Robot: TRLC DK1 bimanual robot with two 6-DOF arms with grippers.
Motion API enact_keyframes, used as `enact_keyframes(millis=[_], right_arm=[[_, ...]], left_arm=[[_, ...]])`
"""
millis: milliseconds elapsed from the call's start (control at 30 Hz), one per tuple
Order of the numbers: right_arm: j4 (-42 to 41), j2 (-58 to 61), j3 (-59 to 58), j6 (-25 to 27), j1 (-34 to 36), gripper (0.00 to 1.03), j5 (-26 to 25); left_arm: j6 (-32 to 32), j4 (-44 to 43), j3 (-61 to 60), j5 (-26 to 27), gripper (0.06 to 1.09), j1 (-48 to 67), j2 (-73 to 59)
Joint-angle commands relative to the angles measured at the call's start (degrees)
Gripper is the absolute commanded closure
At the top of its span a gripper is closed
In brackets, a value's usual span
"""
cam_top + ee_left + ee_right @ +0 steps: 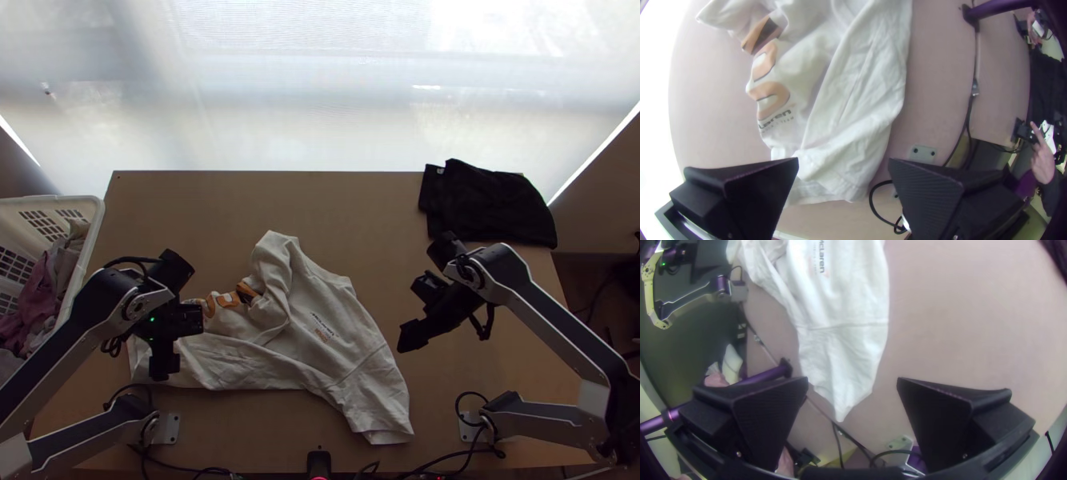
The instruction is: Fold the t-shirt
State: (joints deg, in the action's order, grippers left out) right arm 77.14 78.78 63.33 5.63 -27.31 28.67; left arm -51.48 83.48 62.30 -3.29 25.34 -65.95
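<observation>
A light wooden surface [360, 212] is seen below both pairs of fingers. On it a white t-shirt [360, 356] is laid crookedly, partly folded over and rumpled, spread from beneath the left fingers [164, 366] to near the right fingers [413, 334]. Beyond the right fingers, a folded black garment [492, 204] is set at the far corner. Nearer the arms' bases than either fingers, metal plates [170, 437] are mounted.

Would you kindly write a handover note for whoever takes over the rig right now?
Left gripper: jaws open and empty, over the shirt's left end.
Right gripper: jaws open and empty, to the shirt's right.
White t-shirt: rumpled on the table.
Dark cloth: far right corner. Basket: left edge.
Done: no neat fold visible.
Left to do: smooth the shirt, then fold it.
</observation>
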Motion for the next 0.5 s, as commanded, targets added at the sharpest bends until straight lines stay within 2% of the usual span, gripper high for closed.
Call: enact_keyframes(millis=[0,200,467], right_arm=[[-0.9,6.5,0.8,2.7,-2.4,0.1,7.2],[-8.2,12.9,-0.3,4.0,-2.7,0.1,11.0],[-17.4,16.5,-3.8,6.3,-2.9,0.1,10.0]], left_arm=[[-6.4,0.4,-2.1,-2.7,0.11,-4.6,0.7],[-6.7,-0.3,-3.6,-3.0,0.11,-4.2,1.1],[-7.0,1.0,-3.6,-3.0,0.11,-4.4,4.3]])
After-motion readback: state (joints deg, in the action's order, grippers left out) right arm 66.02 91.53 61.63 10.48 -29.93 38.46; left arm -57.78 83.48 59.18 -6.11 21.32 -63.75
